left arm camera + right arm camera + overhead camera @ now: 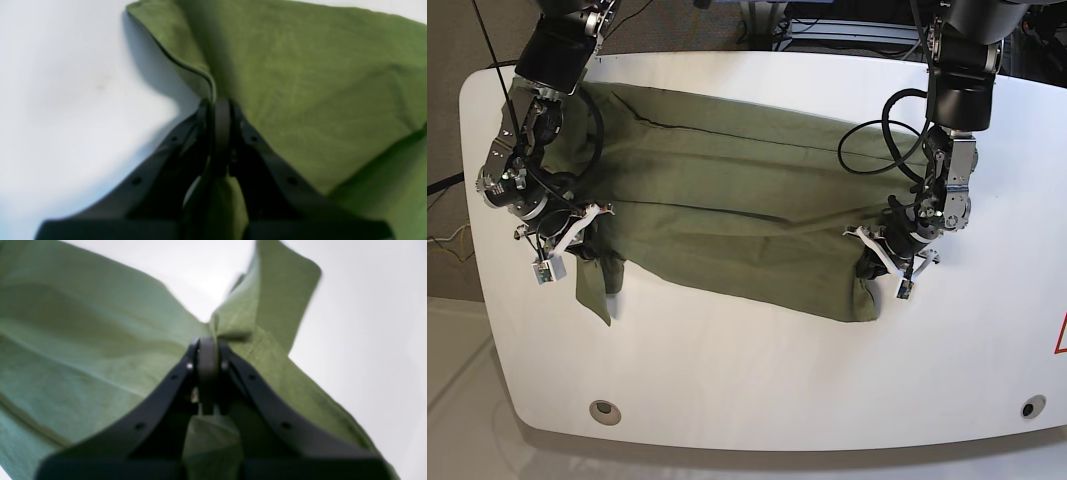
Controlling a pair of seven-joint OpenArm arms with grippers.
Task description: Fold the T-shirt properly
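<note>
The olive-green T-shirt [727,190] lies stretched across the white table [757,390], its near edge lifted at both ends. My left gripper [874,262], on the right in the base view, is shut on the shirt's near right corner; in the left wrist view the cloth [317,86] bunches between the black fingers [220,123]. My right gripper [587,240], on the left in the base view, is shut on the shirt's near left part, where a sleeve [595,285] hangs down. Green cloth [83,350] fans out from the shut fingers [208,356] in the right wrist view.
The table's front edge [757,440] curves close by, with two round holes [605,409] near it. Black cables [897,130] loop over the shirt's right end. Equipment and wires sit behind the far edge [807,20].
</note>
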